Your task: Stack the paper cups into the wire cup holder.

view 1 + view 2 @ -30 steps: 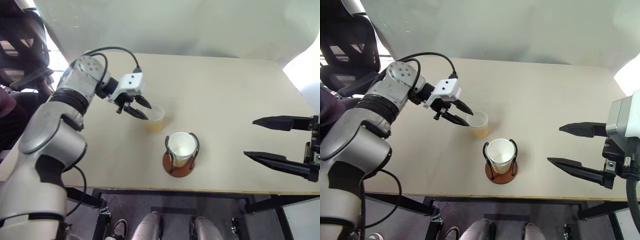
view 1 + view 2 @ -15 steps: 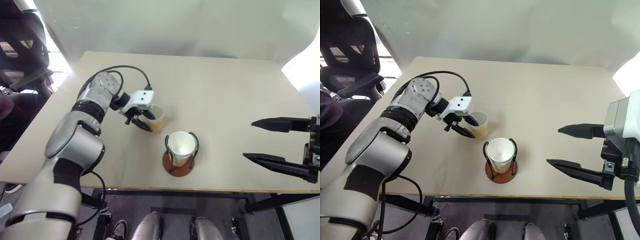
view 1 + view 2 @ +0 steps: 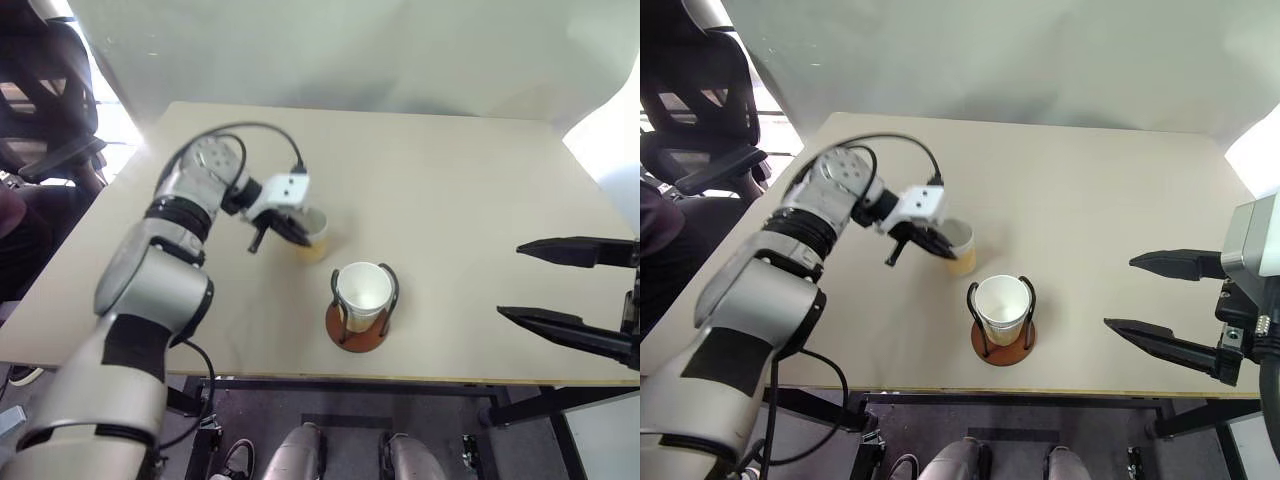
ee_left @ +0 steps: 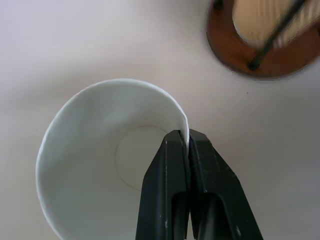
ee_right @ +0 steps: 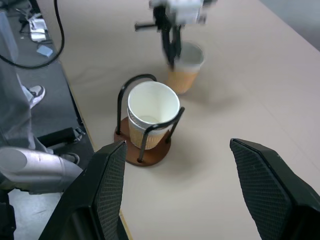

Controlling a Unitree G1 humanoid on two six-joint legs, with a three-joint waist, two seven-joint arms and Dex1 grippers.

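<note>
Left wrist view: left gripper [image 4: 187, 137] pinches the loose cup's [image 4: 95, 150] rim beside the holder [image 4: 235, 55]; right gripper [image 3: 1155, 295] gapes.

Head cameras look down; wrist cameras sit close; all share the table [image 3: 450, 180].

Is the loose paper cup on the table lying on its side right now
No, the loose paper cup stands upright on the table, mouth up, with the left gripper pinching its rim beside the wire cup holder.
</note>
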